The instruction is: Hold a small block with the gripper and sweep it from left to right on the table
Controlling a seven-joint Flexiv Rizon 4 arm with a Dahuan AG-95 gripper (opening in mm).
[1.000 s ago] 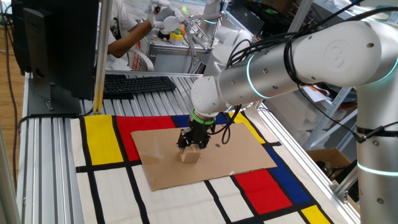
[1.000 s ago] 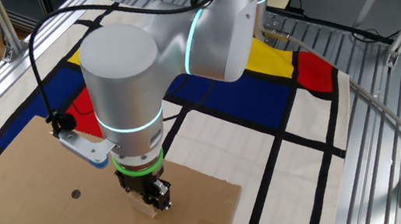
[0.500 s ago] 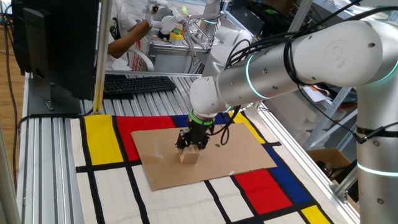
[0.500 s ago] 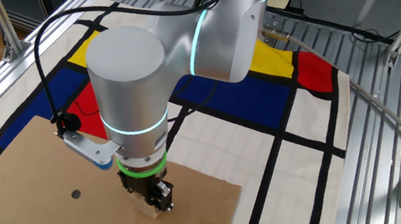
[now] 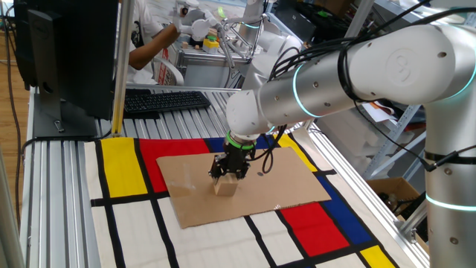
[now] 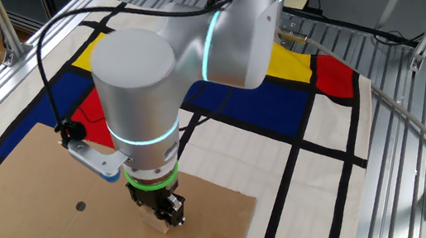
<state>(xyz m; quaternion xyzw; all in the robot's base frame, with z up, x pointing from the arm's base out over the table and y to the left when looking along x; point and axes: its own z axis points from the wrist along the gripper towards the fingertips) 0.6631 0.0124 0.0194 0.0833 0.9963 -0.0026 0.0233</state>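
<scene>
**Block held still on cardboard**

Since a second ago the gripper (image 5: 225, 175) and small block (image 5: 224, 187) have stayed in place on the cardboard sheet (image 5: 290, 186). Fingers clamped on the block, which sits near the cardboard's middle, bottom on the sheet. Behind the cardboard: mat (image 5: 123, 167), then keyboard (image 5: 165, 100) on the table (image 5: 59, 201).

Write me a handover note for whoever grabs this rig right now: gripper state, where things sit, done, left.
Gripper: shut on the small block, pointing straight down.
Block: resting on the cardboard sheet, toward its left-centre in the one fixed view; in the other view it is mostly hidden under the gripper.
Cardboard lies on the coloured mat on the table.
Done: block grasped and on the surface.
Left: the sweep to the right, as far as can be judged.
</scene>
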